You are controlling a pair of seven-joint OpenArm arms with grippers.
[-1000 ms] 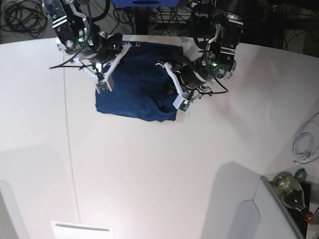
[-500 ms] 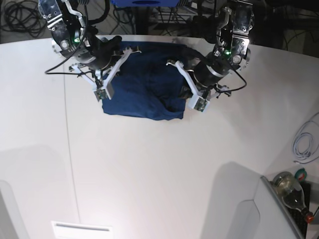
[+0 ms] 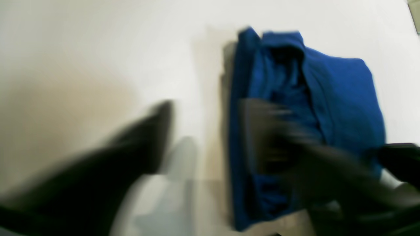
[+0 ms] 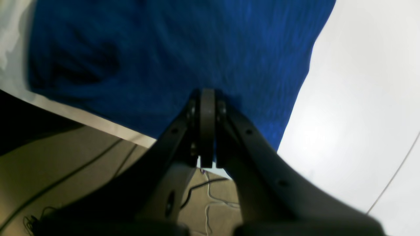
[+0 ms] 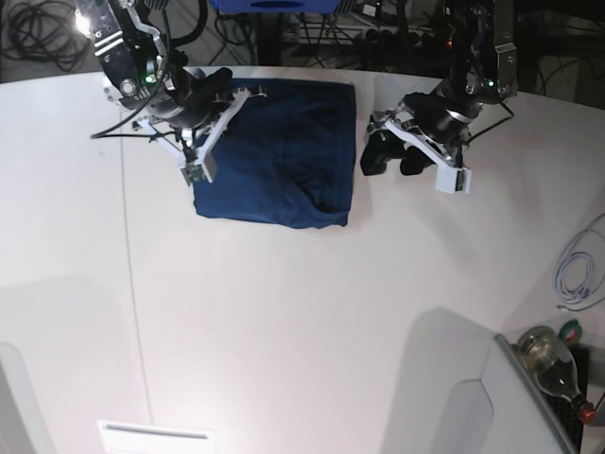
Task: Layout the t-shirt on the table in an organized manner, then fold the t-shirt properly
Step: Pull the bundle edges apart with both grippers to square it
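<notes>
The t-shirt (image 5: 274,156) lies as a dark blue folded rectangle near the far edge of the table (image 5: 302,312). My right gripper (image 5: 219,90) is at the shirt's far left corner, and in the right wrist view its fingers (image 4: 206,108) are pressed together on the blue cloth (image 4: 183,49) by the table edge. My left gripper (image 5: 389,159) hovers just right of the shirt, jaws apart and empty. The left wrist view is blurred: two spread fingers (image 3: 157,131), the shirt (image 3: 334,98) lying past the right-hand one.
A thin seam line (image 5: 128,236) runs down the table's left part. A white cable (image 5: 577,270) lies at the right edge, with a bottle (image 5: 553,364) on a grey unit at the near right. A white box (image 5: 156,437) sits at the near left.
My left gripper has let go of the shirt's right edge, opened and pulled away to the right. The shirt's right side now lies flat. The right gripper has barely moved.
</notes>
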